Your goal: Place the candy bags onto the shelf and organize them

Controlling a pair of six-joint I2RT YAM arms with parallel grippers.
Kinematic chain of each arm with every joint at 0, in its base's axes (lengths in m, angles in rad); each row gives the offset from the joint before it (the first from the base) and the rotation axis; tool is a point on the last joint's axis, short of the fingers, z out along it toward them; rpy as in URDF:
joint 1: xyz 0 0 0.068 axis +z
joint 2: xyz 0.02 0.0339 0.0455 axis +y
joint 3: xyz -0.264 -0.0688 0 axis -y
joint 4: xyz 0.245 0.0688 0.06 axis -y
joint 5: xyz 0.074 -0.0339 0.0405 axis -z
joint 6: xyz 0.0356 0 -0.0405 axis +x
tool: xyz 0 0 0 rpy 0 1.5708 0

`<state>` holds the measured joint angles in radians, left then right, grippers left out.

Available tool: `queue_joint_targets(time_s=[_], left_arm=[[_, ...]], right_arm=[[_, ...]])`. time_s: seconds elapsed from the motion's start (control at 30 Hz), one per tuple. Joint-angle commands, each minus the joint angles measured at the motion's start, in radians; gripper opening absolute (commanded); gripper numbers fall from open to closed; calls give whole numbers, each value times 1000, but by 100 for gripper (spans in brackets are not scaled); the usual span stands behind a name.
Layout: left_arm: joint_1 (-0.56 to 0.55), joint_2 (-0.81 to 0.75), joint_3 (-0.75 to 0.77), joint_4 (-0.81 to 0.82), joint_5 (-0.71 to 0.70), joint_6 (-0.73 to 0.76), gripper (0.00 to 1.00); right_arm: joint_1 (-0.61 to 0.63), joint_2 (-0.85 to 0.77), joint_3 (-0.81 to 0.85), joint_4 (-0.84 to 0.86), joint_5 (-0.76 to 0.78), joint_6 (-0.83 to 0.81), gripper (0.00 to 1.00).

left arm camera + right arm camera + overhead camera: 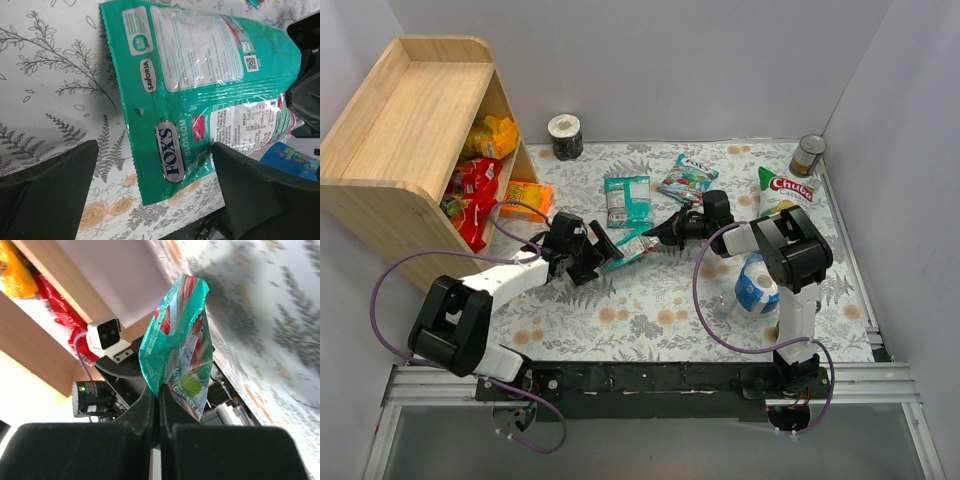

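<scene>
My right gripper (660, 234) is shut on the edge of a teal candy bag (632, 245) and holds it out toward the left arm; its wrist view shows the pinch (160, 407) and the bag (175, 340) standing up from the jaws. My left gripper (603, 250) is open, and the bag's other end (200, 85) lies between its fingers (50, 192) without being clamped. Two more teal bags (627, 199) (688, 178) lie on the table. The wooden shelf (400, 120) at far left holds orange-yellow (492, 137) and red bags (470, 192). An orange bag (526, 198) lies at its foot.
A green-and-white snack bag (782, 190) and a blue-and-white roll (757, 284) sit at the right, beside the right arm. A tin can (808, 155) stands in the far right corner. A tape roll (565, 136) stands at the back near the shelf.
</scene>
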<state>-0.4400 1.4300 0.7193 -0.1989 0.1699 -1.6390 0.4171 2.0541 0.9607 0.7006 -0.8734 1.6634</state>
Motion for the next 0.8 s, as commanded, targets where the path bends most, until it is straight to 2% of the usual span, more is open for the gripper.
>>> queue_joint_targets(time_s=[0.0,0.17,0.4,0.53,0.57,0.67,0.73,0.77], left_arm=[[1,-14,52,13,3,4,98],[1,64,95,101,39,-25,98],[1,44,86,147,-21,5,98],[1,29,98,141,-30,13,84],[1,21,101,138,-32,19,77],[1,3,109,136,-15,28,71],[1,-5,115,131,-3,28,70],[1,-8,115,124,0,28,71]], right_arm=[[5,-14,82,76,-30,64,1],[8,-25,95,-33,-64,9,1],[8,-48,122,-203,-101,-134,1],[8,-55,148,-256,-124,-208,1],[9,-54,151,-269,-131,-230,1],[8,-61,144,-270,-144,-252,1],[8,-75,106,-221,-145,-220,1],[8,-81,84,-84,-144,-180,1]])
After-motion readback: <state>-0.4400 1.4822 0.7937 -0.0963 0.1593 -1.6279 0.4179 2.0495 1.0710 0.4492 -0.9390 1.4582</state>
